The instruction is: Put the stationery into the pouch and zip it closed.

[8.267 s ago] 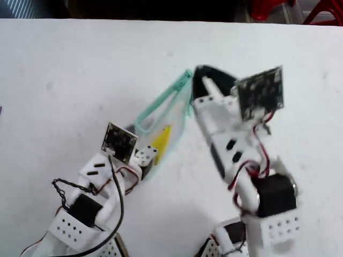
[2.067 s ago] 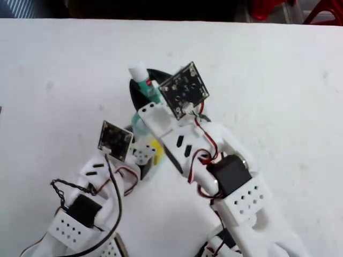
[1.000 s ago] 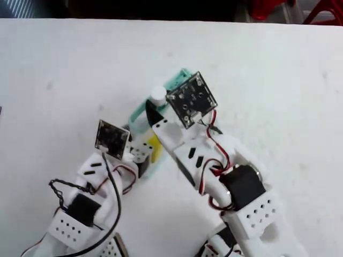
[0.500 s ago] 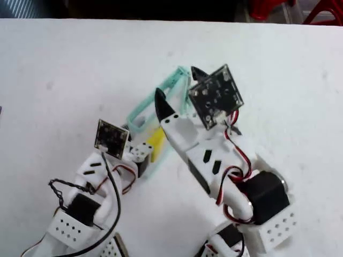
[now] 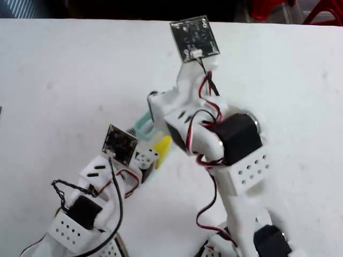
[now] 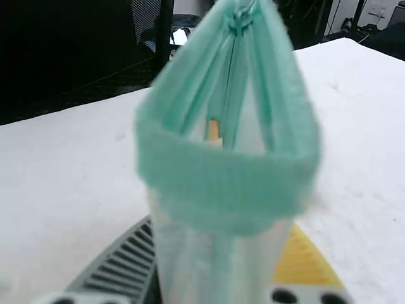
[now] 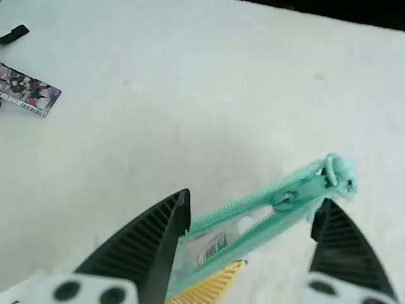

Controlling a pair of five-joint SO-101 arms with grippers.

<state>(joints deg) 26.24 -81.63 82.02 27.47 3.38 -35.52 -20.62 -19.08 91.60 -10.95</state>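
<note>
The clear pouch with the teal zipper (image 7: 278,199) lies on the white table, its mouth (image 6: 228,171) gaping. A thin orange item (image 6: 214,130) shows inside it. My left gripper (image 6: 215,282) is shut on the pouch's near end, between a grey finger (image 6: 120,272) and a yellow finger (image 6: 300,263). In the high view the left gripper (image 5: 153,152) sits at the pouch's (image 5: 142,124) lower end. My right gripper (image 7: 254,201) hangs open above the zipper, one black finger on each side, holding nothing. The zipper pull (image 7: 335,171) is at the far end.
A small printed card (image 7: 28,98) and a black scrap (image 7: 12,33) lie far off on the table. The right arm (image 5: 214,134) stands tall over the pouch and hides most of it in the high view. The table's far edge (image 5: 107,20) meets a dark background.
The right arm, which was open at the pouch's zipper end two seconds ago, still has nothing in its open fingers and has lifted over the pouch. The left arm kept its grip.
</note>
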